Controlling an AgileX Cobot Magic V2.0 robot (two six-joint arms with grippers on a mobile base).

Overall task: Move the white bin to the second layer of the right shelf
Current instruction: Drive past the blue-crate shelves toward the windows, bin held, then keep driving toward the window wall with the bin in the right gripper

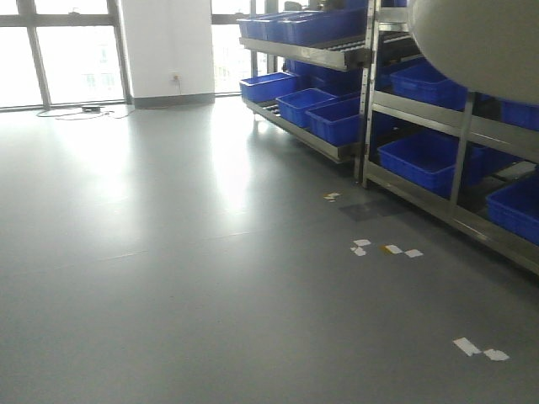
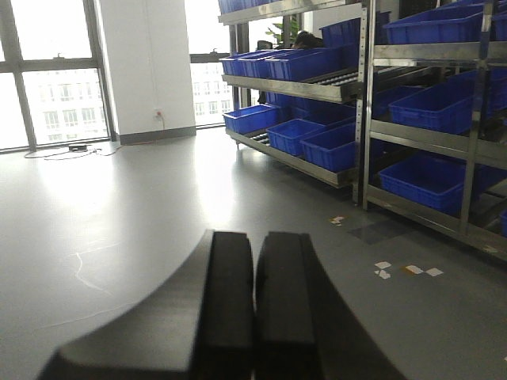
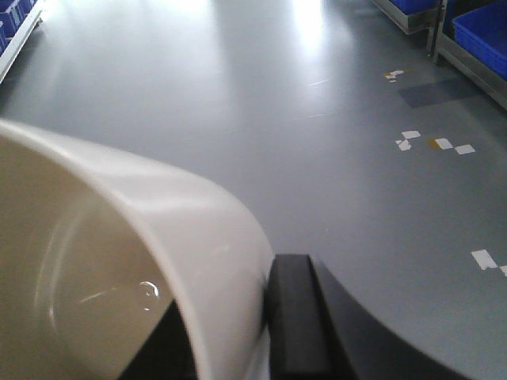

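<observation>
Cream wall of the white bin (image 3: 119, 237) fills my right wrist view, its rim pinched by the right gripper (image 3: 230, 317) — one black finger (image 3: 297, 317) outside, the other inside. From the front camera I see the bin held up at top right, in front of the steel rack (image 1: 459, 118) of blue crates (image 1: 421, 160), not resting on it. My left gripper (image 2: 255, 301) has its fingers pressed together on nothing.

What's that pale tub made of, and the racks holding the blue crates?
The white bin looks like smooth cream plastic, faintly glossy, judging by soft highlights along its rim. The racks seem bare steel: silvery, reflective uprights.
</observation>
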